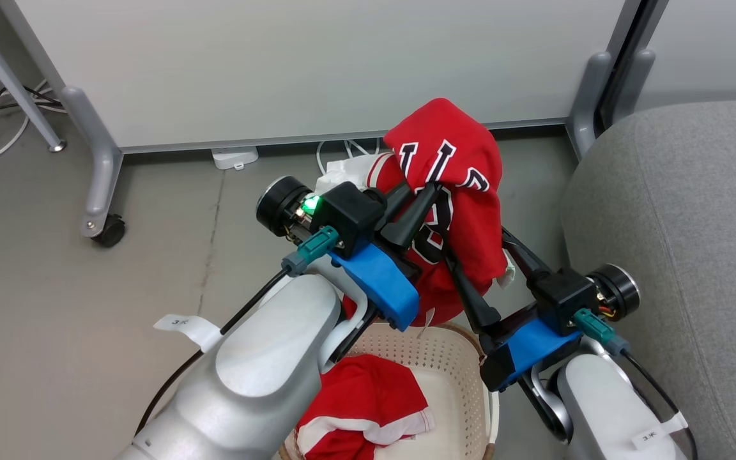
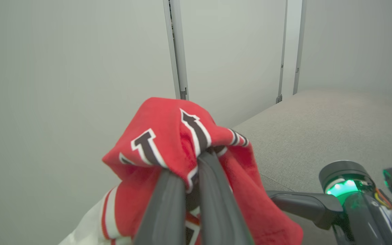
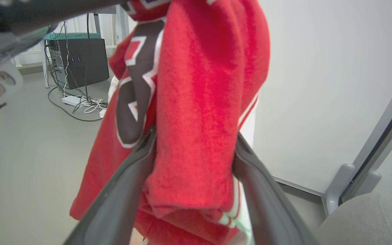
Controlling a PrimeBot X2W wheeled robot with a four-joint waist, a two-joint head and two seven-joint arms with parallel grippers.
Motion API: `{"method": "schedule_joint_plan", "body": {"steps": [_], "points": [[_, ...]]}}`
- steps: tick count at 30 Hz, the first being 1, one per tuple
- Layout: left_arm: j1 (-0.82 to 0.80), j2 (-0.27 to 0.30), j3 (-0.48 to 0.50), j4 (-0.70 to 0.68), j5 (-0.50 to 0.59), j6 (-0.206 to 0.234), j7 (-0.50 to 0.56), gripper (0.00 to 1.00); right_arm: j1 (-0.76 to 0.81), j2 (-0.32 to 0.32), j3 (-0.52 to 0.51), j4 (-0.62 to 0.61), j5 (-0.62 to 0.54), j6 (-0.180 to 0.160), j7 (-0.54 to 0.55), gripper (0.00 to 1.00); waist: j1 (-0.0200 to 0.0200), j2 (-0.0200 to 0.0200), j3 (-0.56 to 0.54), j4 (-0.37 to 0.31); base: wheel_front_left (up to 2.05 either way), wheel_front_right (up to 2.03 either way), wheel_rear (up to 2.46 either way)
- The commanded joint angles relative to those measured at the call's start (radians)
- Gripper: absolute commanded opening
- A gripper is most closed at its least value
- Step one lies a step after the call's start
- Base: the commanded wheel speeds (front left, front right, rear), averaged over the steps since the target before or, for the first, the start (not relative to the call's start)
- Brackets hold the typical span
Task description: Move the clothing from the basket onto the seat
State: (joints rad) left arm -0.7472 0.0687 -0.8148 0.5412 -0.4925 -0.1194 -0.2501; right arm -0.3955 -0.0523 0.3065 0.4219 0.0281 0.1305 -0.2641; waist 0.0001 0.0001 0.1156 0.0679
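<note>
Left tool (image 1: pixel 424 191) pinches the red white-trimmed numbered jersey (image 1: pixel 464 150) above the cream perforated basket (image 1: pixel 454 370); right tool (image 1: pixel 473 246) spread around its hanging folds, rounded edge of the grey fabric sofa (image 1: pixel 598 191) just beside

Head looks down, wrists close on jersey (image 1: pixel 451 160)

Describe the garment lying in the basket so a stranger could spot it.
Left of the big grey sofa stands a cream perforated basket. The garment lies crumpled inside it, red with a white band. Unlike the jersey held above by the left gripper, it shows no black lettering.
</note>
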Motion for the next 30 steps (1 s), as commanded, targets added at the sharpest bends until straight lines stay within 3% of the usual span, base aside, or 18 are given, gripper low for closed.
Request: {"method": "schedule_joint_plan", "body": {"steps": [1, 3, 5, 26, 27, 28, 30], "points": [[-0.016, -0.004, -0.003, -0.007, -0.006, 0.000, -0.007, 0.00, -0.019, 0.002, -0.001, 0.010, 0.011, 0.000, -0.001, 1.00, -0.0001, -0.0001, -0.002, 0.004, 0.00, 0.00, 0.00], [-0.016, -0.006, -0.009, -0.008, -0.009, -0.001, -0.008, 0.00, -0.023, 0.002, 0.011, 0.025, 0.030, 0.000, -0.001, 0.96, -0.0001, -0.0001, -0.004, 0.007, 0.00, 0.00, 0.00], [-0.016, -0.007, -0.014, -0.009, -0.011, -0.001, -0.009, 0.00, -0.030, 0.002, 0.019, 0.037, 0.042, 0.000, -0.001, 0.00, -0.0001, -0.0001, -0.006, 0.010, 0.00, 0.00, 0.00], [-0.017, -0.007, -0.017, 0.005, -0.013, 0.013, -0.014, 0.00, -0.023, 0.002, 0.014, 0.009, 0.056, 0.000, -0.001, 0.00, -0.0001, -0.0001, -0.003, 0.006, 0.00, 0.00, 0.00], [-0.016, -0.008, -0.015, 0.003, -0.011, 0.013, -0.015, 0.18, -0.021, 0.002, 0.014, 0.007, 0.057, 0.000, -0.001, 0.00, -0.0001, -0.0001, -0.002, 0.005, 0.00, 0.00, 0.00], [-0.014, -0.008, -0.014, 0.003, -0.012, 0.013, -0.015, 0.95, -0.020, 0.002, 0.013, 0.005, 0.058, 0.000, -0.001, 0.00, -0.0001, -0.0001, -0.002, 0.005, 0.00, 0.00, 0.00], [-0.011, -0.008, -0.014, 0.003, -0.014, 0.013, -0.015, 1.00, -0.019, 0.002, 0.012, 0.001, 0.060, 0.000, -0.001, 0.00, -0.0001, -0.0001, -0.001, 0.003, 0.00, 0.00, 0.00]]}}
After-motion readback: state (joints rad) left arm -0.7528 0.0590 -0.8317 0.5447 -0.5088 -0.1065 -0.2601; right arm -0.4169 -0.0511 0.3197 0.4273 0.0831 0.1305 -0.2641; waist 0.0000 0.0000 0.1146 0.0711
